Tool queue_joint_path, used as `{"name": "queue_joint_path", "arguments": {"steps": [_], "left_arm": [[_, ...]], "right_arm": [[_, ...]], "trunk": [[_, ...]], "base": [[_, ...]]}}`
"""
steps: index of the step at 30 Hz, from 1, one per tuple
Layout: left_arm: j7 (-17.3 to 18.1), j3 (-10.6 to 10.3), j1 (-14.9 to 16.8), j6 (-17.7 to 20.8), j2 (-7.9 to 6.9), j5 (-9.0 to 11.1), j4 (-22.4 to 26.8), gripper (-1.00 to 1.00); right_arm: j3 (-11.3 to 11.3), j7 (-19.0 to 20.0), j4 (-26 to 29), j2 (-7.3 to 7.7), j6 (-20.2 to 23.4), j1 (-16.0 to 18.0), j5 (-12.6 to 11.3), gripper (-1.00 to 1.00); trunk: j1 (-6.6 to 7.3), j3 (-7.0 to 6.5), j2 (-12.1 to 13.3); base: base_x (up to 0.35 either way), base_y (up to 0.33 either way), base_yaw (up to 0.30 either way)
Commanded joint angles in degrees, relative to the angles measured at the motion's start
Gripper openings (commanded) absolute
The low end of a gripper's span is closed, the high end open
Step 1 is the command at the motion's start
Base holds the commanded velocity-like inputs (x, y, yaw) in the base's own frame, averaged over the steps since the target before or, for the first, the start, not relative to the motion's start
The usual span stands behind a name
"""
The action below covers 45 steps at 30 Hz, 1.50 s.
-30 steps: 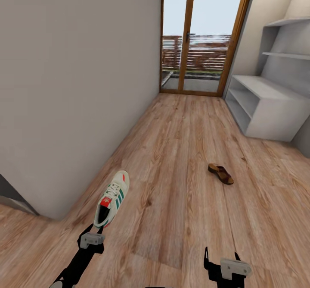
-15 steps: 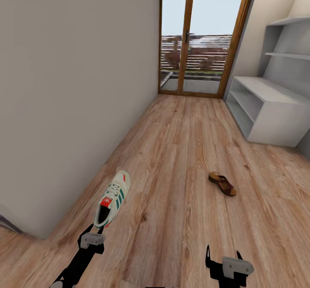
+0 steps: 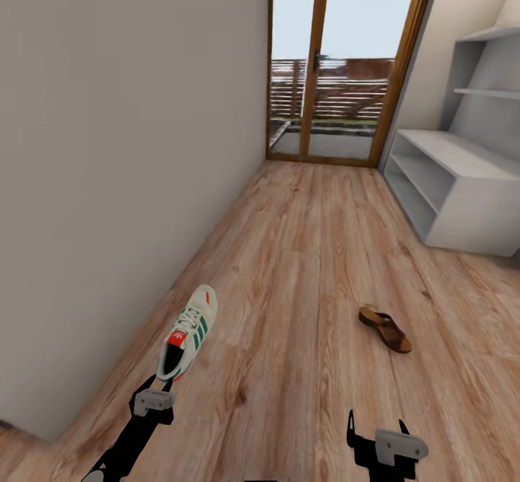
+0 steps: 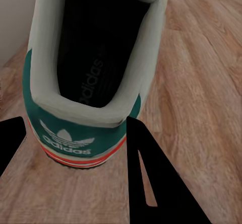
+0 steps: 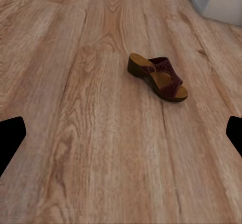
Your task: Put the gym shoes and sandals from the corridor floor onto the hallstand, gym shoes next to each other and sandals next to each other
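The left gripper is clamped on the heel of a gym shoe — in the left wrist view its two black fingers sit on either side of the green heel patch of the gym shoe, whose dark lining faces the camera. In the head view the shoe is held above the corridor floor, toe pointing away from the robot and slightly toward the right, close to the plain grey wall on the left. The left arm rises from the bottom edge of the head view as a slim black limb angled up to the shoe. The right gripper hangs low at the bottom right, its dark fingers spread apart with nothing between them; in the right wrist view the two fingertips sit at opposite edges over bare planks. Ahead of it, well apart, one sandal lies on the floor — the right wrist view shows the sandal flat on its tan sole with its brown strap up. The floor is warm brown wood-grain plank running down a narrow corridor. At the far right stands the hallstand, pale grey with a flat top and open shelves, and wall shelves rise above it. At the corridor's end a wood-framed glass door looks onto a slatted fence and pale sky.
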<state>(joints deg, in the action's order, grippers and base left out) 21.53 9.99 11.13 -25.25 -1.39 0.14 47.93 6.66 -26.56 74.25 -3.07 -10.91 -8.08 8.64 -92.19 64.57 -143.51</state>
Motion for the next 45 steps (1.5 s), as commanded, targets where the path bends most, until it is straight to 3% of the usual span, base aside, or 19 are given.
{"name": "queue_joint_path", "arguments": {"steps": [1,26,45], "left_arm": [[0.46,0.14,0.04,-0.14,0.04,0.00,-0.03,-1.00],[0.80,0.03,0.04,-0.05,-0.11,-0.22,-0.03,-1.00],[0.80,0.03,0.04,-0.06,-0.19,-0.23,-0.03,-1.00]], "right_arm": [[0.03,-0.37,0.02,-0.01,0.08,-0.01,0.42,1.00],[0.10,-0.61,0.06,-0.09,0.01,-0.01,0.41,1.00],[0.11,-0.68,-0.06,-0.09,0.01,-0.01,0.41,1.00]], "trunk": [[-0.03,0.04,-0.01],[-0.03,0.04,-0.01],[-0.03,0.04,-0.01]], "base": [[0.322,0.139,0.000],[0.322,0.061,-0.002],[0.325,0.002,-0.157]]}}
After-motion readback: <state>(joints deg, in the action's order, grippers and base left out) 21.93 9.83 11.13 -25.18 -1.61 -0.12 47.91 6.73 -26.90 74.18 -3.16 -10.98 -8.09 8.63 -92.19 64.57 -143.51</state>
